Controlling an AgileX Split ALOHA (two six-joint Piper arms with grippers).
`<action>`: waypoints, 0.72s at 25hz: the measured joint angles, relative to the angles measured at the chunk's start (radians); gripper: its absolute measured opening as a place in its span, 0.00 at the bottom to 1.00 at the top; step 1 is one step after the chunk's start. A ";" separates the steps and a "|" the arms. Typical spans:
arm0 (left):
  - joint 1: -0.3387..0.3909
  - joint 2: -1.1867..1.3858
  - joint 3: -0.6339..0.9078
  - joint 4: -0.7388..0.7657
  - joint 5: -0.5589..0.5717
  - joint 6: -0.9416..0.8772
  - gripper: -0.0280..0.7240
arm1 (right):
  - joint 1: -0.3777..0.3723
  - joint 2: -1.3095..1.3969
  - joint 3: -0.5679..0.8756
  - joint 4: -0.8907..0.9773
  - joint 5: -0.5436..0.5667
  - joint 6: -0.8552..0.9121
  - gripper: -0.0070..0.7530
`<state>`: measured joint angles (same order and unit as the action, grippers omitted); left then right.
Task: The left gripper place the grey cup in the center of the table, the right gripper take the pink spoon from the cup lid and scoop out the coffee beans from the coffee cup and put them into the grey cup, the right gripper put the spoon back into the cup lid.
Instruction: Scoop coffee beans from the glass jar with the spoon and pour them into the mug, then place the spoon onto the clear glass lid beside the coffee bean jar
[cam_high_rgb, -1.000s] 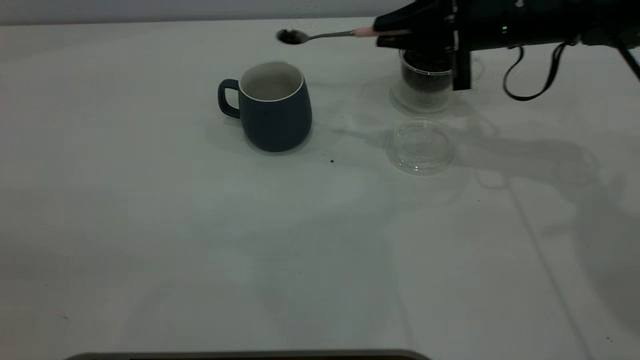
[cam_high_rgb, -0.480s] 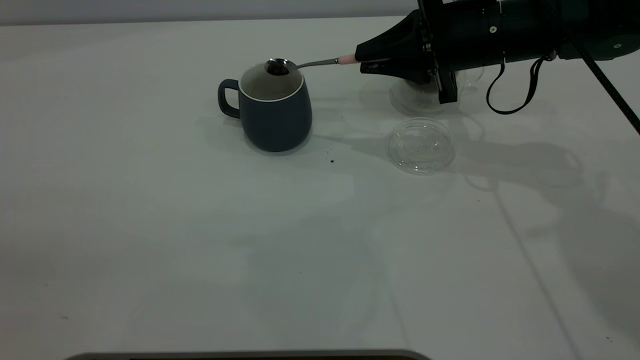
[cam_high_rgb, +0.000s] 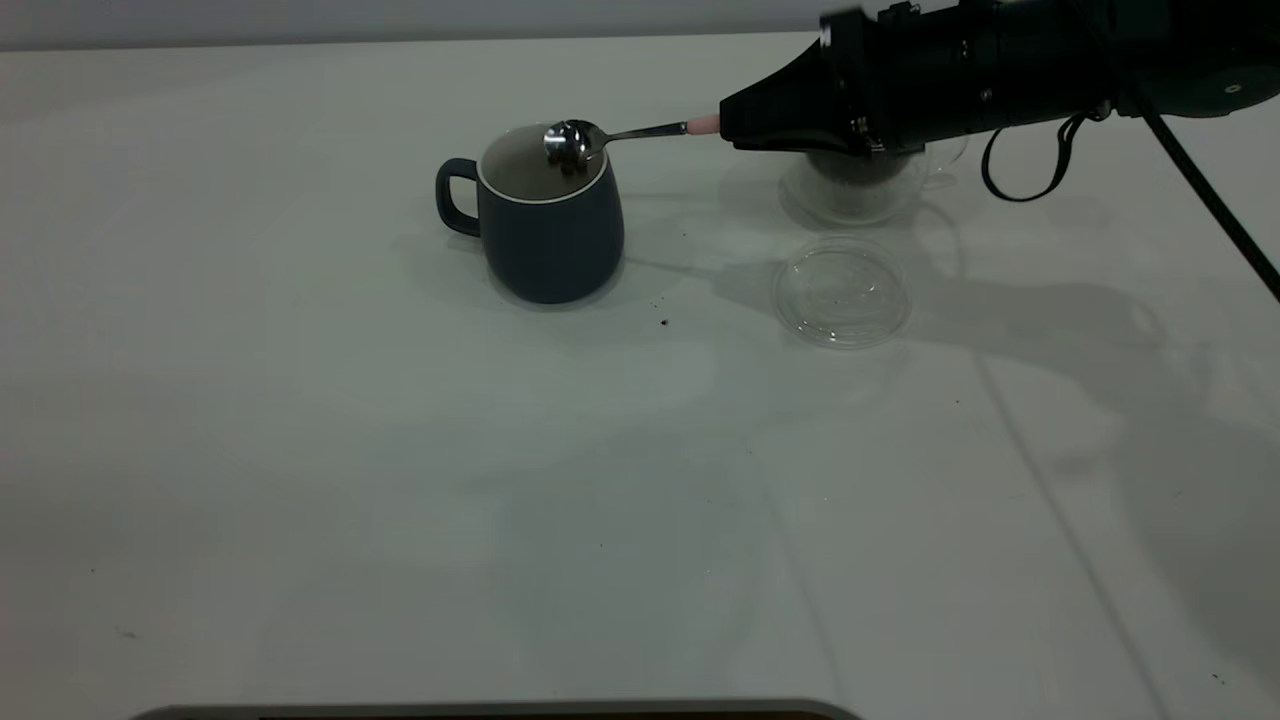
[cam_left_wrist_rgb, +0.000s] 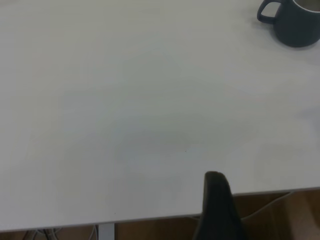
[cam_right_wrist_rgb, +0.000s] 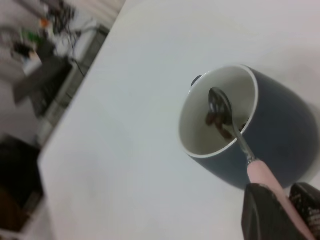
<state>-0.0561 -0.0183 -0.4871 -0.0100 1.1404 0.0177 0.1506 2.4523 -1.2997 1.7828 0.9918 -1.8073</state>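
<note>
The grey cup (cam_high_rgb: 548, 225) stands upright on the table (cam_high_rgb: 400, 480), handle to the left; it also shows in the left wrist view (cam_left_wrist_rgb: 297, 22). My right gripper (cam_high_rgb: 735, 125) reaches in from the right, shut on the pink spoon (cam_high_rgb: 640, 131) by its pink handle. The spoon's bowl is tilted over the cup's mouth. In the right wrist view the spoon (cam_right_wrist_rgb: 235, 130) dips inside the grey cup (cam_right_wrist_rgb: 285, 135), with coffee beans (cam_right_wrist_rgb: 214, 120) beside its bowl. The coffee cup (cam_high_rgb: 860, 190) is mostly hidden behind the right gripper (cam_right_wrist_rgb: 285, 200). The cup lid (cam_high_rgb: 840, 292) lies bare in front of it.
My left gripper (cam_left_wrist_rgb: 217, 200) is parked off the table's edge, far from the cup, and does not show in the exterior view. A few dark specks (cam_high_rgb: 664, 322) lie between the grey cup and the lid.
The right gripper brought the spoon down from behind the grey cup to over its mouth, then rolled it, so the spoon bowl now tilts and beans leave it.
</note>
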 joint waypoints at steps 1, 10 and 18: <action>0.000 0.000 0.000 0.000 0.000 0.000 0.79 | 0.000 0.000 0.000 0.000 0.000 -0.061 0.15; 0.000 0.000 0.000 0.000 0.000 0.000 0.79 | -0.021 -0.001 0.000 -0.017 0.087 -0.012 0.15; 0.000 0.000 0.000 0.000 0.000 0.000 0.79 | -0.169 -0.133 0.003 -0.335 0.148 0.458 0.15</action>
<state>-0.0561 -0.0183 -0.4871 -0.0100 1.1404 0.0177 -0.0189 2.3193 -1.2965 1.4482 1.1400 -1.3494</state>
